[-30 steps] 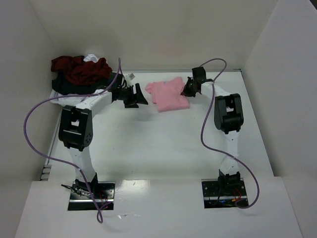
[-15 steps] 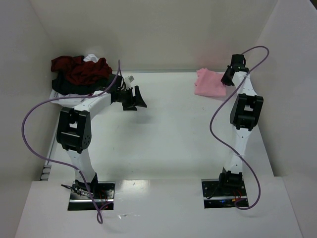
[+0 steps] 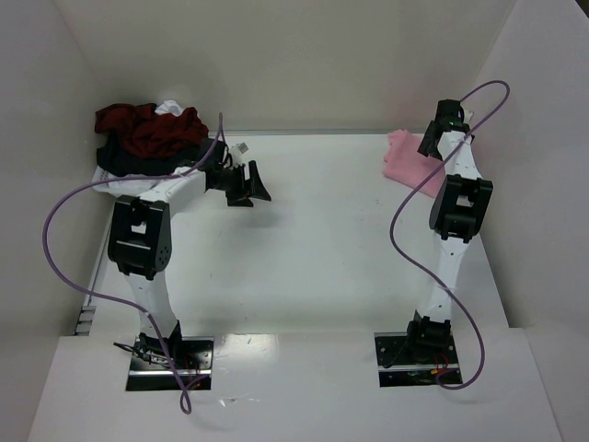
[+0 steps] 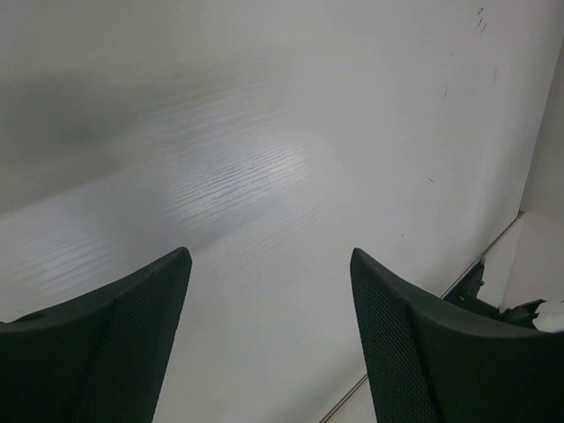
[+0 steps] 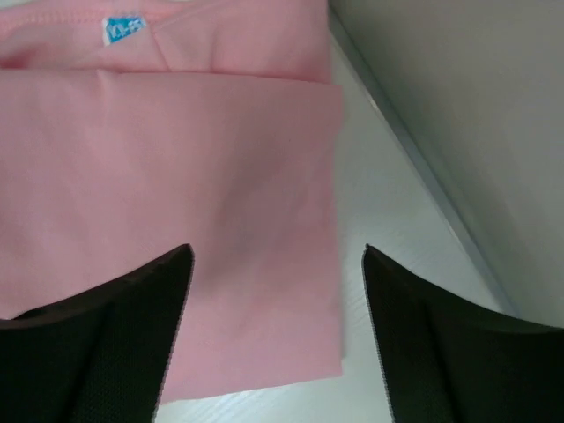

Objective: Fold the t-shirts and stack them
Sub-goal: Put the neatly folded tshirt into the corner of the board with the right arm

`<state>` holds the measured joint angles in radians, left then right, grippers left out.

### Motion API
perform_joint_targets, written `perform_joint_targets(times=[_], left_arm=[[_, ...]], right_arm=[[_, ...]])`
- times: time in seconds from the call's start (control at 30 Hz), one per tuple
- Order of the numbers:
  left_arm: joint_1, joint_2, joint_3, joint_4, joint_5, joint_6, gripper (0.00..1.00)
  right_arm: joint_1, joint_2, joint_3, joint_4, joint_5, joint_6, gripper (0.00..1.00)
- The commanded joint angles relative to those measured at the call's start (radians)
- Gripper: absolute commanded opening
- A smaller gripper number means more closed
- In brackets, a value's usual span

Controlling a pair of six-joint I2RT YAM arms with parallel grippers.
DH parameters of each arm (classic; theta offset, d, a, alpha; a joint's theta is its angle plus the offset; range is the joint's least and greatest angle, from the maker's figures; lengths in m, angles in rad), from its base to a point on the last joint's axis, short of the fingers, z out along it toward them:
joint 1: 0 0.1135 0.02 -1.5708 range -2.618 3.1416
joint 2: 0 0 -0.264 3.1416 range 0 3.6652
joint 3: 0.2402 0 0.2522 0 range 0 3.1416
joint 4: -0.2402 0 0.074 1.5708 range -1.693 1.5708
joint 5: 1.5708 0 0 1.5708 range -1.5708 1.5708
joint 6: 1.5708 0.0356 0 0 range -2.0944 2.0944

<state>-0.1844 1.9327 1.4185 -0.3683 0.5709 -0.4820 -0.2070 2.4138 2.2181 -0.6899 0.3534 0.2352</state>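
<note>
**Hazards**

1. The unfolded t-shirts (image 3: 147, 133) lie heaped in the far-left corner, dark red on top, with black and a scrap of white showing. The garments are tangled, so pulling one is likely to drag the others along.
2. The left gripper (image 3: 250, 182) hangs just beside the heap over the bare table (image 3: 313, 249). Its fingers (image 4: 115, 344) stand apart and hold nothing. Its purple cable (image 3: 64, 207) loops close to the heap and could snag cloth during a reach.
3. The pink t-shirt (image 3: 408, 158) lies folded in the far-right corner. The right gripper (image 3: 431, 141) sits over its far edge with fingers spread, clamped on nothing. The wrist view shows the cloth flat beneath the fingertips. A fingertip that catches the folded edge (image 5: 333, 220) on the way up would open the fold.

**Surroundings and obstructions**

- The middle of the table carries nothing that blocks a path between heap and stack.
- The neck label (image 5: 123, 28) faces up at the left side of the pink t-shirt.
- The right wall (image 3: 525, 184) stands near the pink t-shirt and the right arm. It limits wrist clearance there, and a wide swing risks contact.
</note>
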Motion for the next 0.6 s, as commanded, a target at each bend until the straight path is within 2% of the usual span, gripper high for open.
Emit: perform_joint_targets(times=[0.0,0.03,0.13,0.2,0.3,0.57], left_arm=[[0.003,0.008,0.057,-0.014,0.037,0.037,0.81],[0.003,0.008,0.057,-0.014,0.037,0.037,0.81],[0.003,-0.014,0.066,-0.024,0.024,0.037,0.81],[0.003,-0.05,0.066,-0.024,0.015,0.046,0.82],[0.003,-0.104,0.077,-0.037,-0.046,0.057,0.86],[0.003,-0.273,0.086,-0.084,-0.227,0.127,0.98]], right_arm=[[0.003,-0.054,0.011,-0.019,0.075,0.001,0.94],[0.003,-0.07,0.011,-0.032,0.075,0.001,1.0],[0.024,-0.16,-0.03,-0.043,0.052,0.01,1.0],[0.034,-0.286,-0.136,0.025,-0.011,0.019,1.0],[0.064,-0.475,-0.314,0.123,-0.021,0.019,1.0],[0.064,-0.853,-0.67,0.225,-0.214,0.081,1.0]])
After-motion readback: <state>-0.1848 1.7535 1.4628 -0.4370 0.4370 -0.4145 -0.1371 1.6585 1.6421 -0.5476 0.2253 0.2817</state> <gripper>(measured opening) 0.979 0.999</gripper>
